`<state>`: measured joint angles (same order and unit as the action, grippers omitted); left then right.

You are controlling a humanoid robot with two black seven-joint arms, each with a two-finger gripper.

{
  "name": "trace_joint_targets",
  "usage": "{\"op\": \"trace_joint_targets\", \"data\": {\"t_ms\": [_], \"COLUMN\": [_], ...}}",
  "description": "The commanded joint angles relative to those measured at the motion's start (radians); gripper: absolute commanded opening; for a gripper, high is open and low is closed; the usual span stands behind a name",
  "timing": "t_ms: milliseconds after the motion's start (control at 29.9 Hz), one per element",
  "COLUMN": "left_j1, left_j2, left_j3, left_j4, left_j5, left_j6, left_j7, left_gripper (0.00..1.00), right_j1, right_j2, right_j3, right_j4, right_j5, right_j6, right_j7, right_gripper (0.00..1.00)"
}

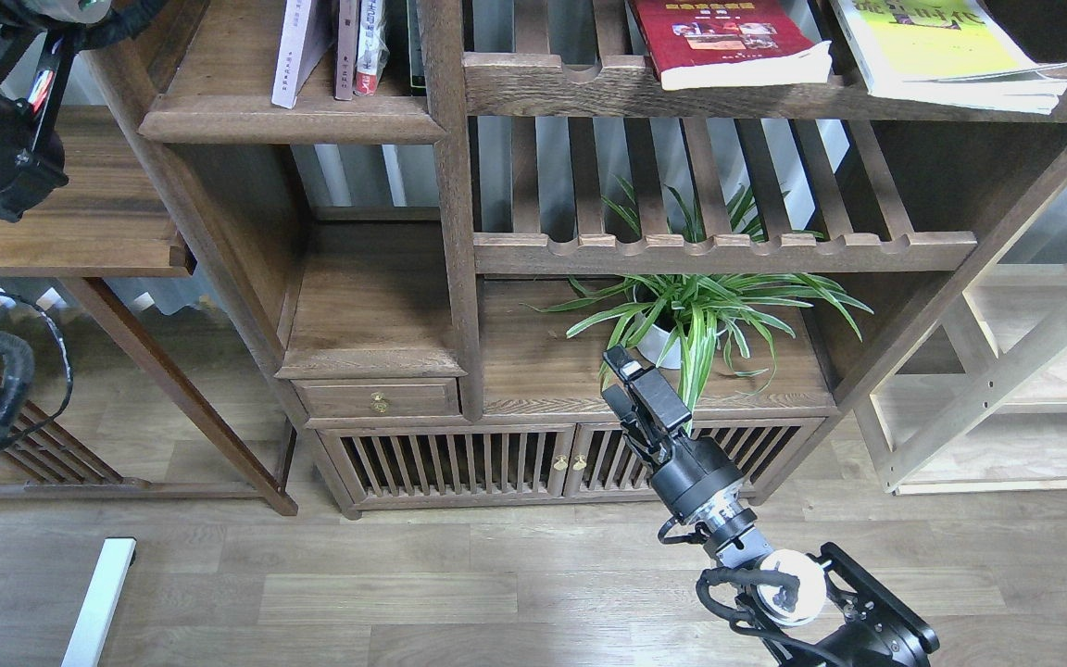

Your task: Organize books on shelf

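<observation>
Pale lavender-white paperback leans upright on dark solid-board shelf; right gripper pressed together, empty; left gripper unseen

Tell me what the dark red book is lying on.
The dark red book lies flat on a slatted rack, overhanging its notched front rail. The slats directly beneath it are covered, and the frame's top edge cuts off the book's far end.
</observation>
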<state>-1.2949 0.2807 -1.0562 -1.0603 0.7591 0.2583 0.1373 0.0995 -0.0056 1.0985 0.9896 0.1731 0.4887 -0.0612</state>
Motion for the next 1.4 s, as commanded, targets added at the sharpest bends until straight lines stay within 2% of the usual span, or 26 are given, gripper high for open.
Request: {"op": "trace_joint_targets", "data": {"t_ms": [0, 134, 334, 468, 568, 836, 902, 1069, 1170, 1237, 1270, 1337, 1370], "left_j1": [0.037, 0.120, 0.272, 0.293, 0.321, 0.540, 0.569, 0.660, 0.735, 0.769, 0.795, 0.819, 0.829], "left_j2": [0.014, 0.083, 0.139, 0.141, 0.141, 0.101, 0.072, -0.017, -0.083, -0.103, -0.106, -0.118, -0.124], "left_j3": [-0.001, -0.004, -0.083, -0.125, -0.146, -0.195, -0.208, -0.214, -0.217, -0.220, -0.217, -0.205, -0.194], "left_j4": [-0.081, -0.188, -0.387, -0.472, -0.530, -0.707, -0.710, -0.698, -0.659, -0.632, -0.615, -0.587, -0.570], "left_j5": [-0.015, -0.017, -0.023, -0.024, -0.032, -0.081, -0.096, -0.162, -0.175, -0.198, -0.227, -0.283, -0.320], "left_j6": [0.001, -0.001, 0.001, 0.001, -0.001, -0.020, -0.065, -0.273, -0.405, -0.465, -0.500, -0.546, -0.569], "left_j7": [0.004, 0.025, 0.054, 0.064, 0.059, 0.033, 0.013, -0.033, -0.042, -0.041, -0.041, -0.033, -0.030], "left_gripper": [0.49, 0.49, 0.50, 0.51, 0.53, 0.57, 0.57, 0.57, 0.59, 0.60, 0.62, 0.74, 0.76], "right_j1": [0.003, 0.009, 0.005, -0.030, -0.034, -0.035, -0.035, -0.038, -0.041, -0.040, -0.040, -0.041, -0.043], "right_j2": [0.002, 0.001, -0.004, -0.005, -0.013, -0.013, -0.014, -0.016, -0.014, -0.013, -0.013, -0.013, -0.013], "right_j3": [0.001, 0.009, 0.018, 0.021, 0.046, 0.124, 0.142, 0.182, 0.202, 0.210, 0.221, 0.238, 0.248], "right_j4": [0.000, 0.000, 0.000, 0.027, 0.049, 0.093, 0.109, 0.145, 0.147, 0.150, 0.159, 0.179, 0.198], "right_j5": [-0.001, -0.003, -0.003, -0.003, -0.001, -0.003, -0.001, -0.001, 0.000, 0.003, 0.005, 0.006, 0.011], "right_j6": [0.000, 0.000, 0.000, 0.000, 0.000, 0.000, 0.000, 0.000, 0.000, 0.000, 0.000, 0.000, 0.000], "right_j7": [0.000, 0.000, 0.001, 0.004, 0.006, 0.006, 0.006, 0.006, 0.009, 0.009, 0.009, 0.009, 0.011], "right_gripper": [0.99, 0.99, 0.99, 0.99, 0.99, 0.99, 0.99, 0.98, 0.98, 0.98, 0.98, 0.98, 0.98]}}
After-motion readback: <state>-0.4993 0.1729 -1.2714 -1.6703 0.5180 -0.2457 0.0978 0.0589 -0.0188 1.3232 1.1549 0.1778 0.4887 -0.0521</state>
